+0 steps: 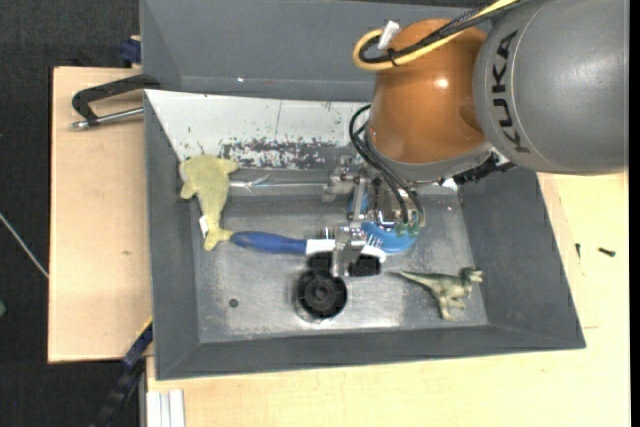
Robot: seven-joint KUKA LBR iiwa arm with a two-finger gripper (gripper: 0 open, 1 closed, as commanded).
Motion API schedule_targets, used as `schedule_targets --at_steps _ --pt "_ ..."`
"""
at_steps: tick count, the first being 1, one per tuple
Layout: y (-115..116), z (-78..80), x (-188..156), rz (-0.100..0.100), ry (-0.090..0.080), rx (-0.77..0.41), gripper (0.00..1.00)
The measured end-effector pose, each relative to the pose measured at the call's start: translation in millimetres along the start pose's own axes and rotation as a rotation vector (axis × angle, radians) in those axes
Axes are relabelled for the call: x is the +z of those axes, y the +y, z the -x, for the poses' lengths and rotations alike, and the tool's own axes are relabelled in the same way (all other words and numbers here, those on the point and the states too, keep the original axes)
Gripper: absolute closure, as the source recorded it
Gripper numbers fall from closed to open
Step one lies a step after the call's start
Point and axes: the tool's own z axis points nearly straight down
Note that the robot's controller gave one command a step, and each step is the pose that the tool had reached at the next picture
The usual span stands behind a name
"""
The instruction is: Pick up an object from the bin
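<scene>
My gripper (378, 220) hangs low over the middle of the bin, its fingers open and pointing down. Just under its tips lies a small blue round thing (388, 238); I cannot tell whether the fingers touch it. A tool with a blue handle (268, 242) and a white head (322, 246) lies to the gripper's left, its head close to the left fingertip. A black round cap-like thing (320, 294) sits just below that, near the bin's front wall.
A pale yellow dolphin-shaped toy (208, 190) lies at the bin's left side. A small olive dinosaur figure (446, 287) lies at the front right. The arm's orange cover hides the bin's back right part.
</scene>
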Motion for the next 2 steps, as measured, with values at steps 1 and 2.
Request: schedule_targets --at_steps 1,2 --pt "-20.1 30.4 106.7 0.001 -0.002 0.022 0.0" --pt "-18.2 27.9 105.0 0.002 0.007 0.018 1.0"
